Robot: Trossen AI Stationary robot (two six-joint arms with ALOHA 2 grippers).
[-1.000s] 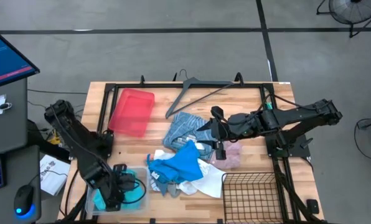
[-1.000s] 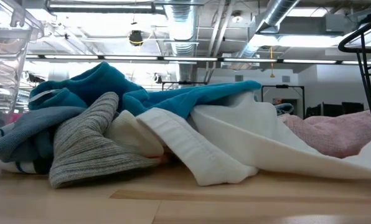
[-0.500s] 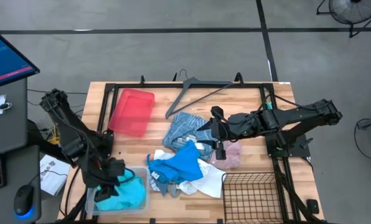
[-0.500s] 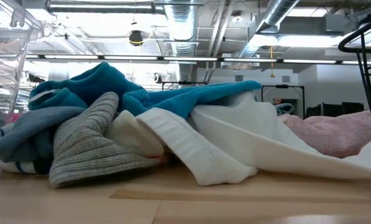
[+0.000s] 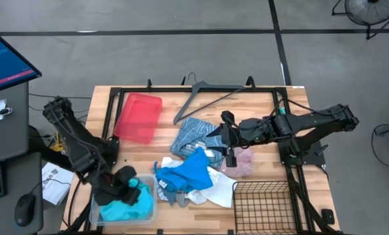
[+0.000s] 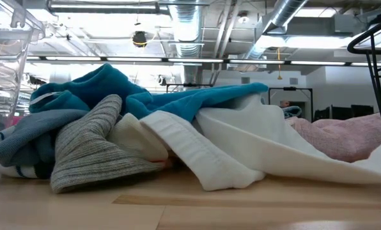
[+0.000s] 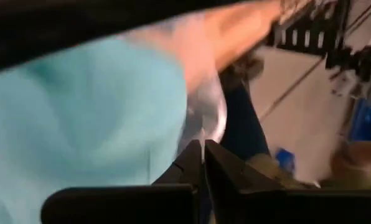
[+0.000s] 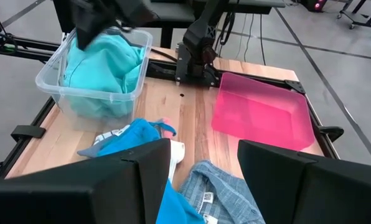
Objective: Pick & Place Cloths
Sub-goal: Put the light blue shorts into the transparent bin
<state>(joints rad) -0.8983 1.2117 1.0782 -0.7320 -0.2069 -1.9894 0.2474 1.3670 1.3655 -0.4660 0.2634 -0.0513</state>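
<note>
A turquoise cloth [image 5: 126, 205] lies bunched in a clear plastic bin [image 8: 51, 84] at the table's near left. My left gripper [image 7: 203, 163] hovers just over it, shut, with nothing between its fingers. The other cloths lie heaped at the table's middle: a deeper blue one [image 5: 191, 170] on top, a blue-striped one [image 5: 194, 134] on the far side, a white one [image 5: 219, 189], a pale pink one [image 5: 245, 162] and a grey one [image 6: 88, 150]. My right gripper [image 8: 204, 180] stands open above the heap's far right part and touches nothing.
A red tray [image 5: 139, 117] lies at the far left, and a grey clothes hanger [image 5: 204, 98] lies at the far edge. A black wire basket [image 5: 263, 205] stands at the near right. Bare wood shows between the bin and the heap.
My left gripper has come up out of the clear bin and rolled about its own axis. The turquoise cloth has stayed in the bin and now shows more fully below the gripper.
</note>
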